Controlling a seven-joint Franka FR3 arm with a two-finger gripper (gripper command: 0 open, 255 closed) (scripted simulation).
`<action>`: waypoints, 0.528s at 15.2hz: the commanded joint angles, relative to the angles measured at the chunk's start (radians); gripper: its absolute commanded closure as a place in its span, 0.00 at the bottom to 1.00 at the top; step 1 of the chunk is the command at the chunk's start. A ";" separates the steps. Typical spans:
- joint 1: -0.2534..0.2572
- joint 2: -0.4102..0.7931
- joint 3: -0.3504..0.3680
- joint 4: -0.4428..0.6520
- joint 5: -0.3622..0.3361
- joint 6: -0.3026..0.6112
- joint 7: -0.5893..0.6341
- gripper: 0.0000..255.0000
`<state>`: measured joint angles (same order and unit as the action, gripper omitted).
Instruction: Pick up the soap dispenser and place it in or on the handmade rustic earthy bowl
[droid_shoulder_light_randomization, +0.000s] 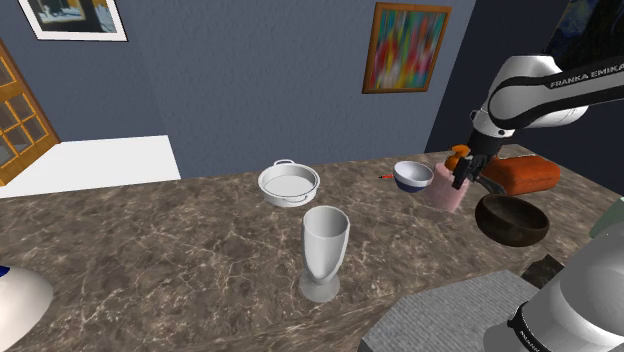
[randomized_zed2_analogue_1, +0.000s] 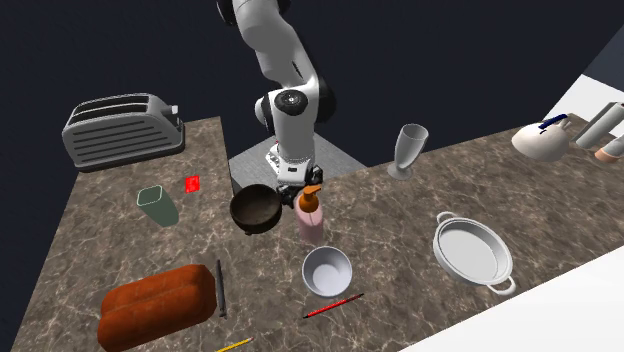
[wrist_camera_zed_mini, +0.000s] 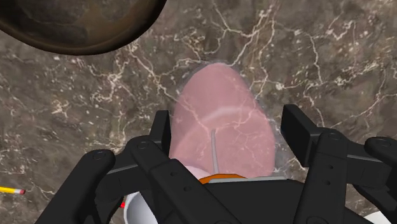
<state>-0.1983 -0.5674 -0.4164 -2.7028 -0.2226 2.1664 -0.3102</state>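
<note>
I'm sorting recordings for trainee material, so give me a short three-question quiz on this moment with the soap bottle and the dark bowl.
1. True or false: the soap bottle sits inside the dark bowl.
2. The tool's fingers are: A) shut on nothing; B) apart, one on either side of the bottle; C) gripping the bowl's rim.
3. Fill in: the bottle's pump is ___ in colour.
Key: 1 false, it stands on the counter beside the bowl; 2 B; 3 orange.
</note>
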 joint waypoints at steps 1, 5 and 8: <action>0.000 -0.019 0.009 0.016 0.003 -0.035 0.004 1.00; 0.000 -0.046 0.023 0.053 0.009 -0.099 0.006 1.00; 0.001 -0.063 0.033 0.083 0.014 -0.146 0.008 1.00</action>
<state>-0.1967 -0.6223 -0.3870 -2.6297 -0.2095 2.0386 -0.3025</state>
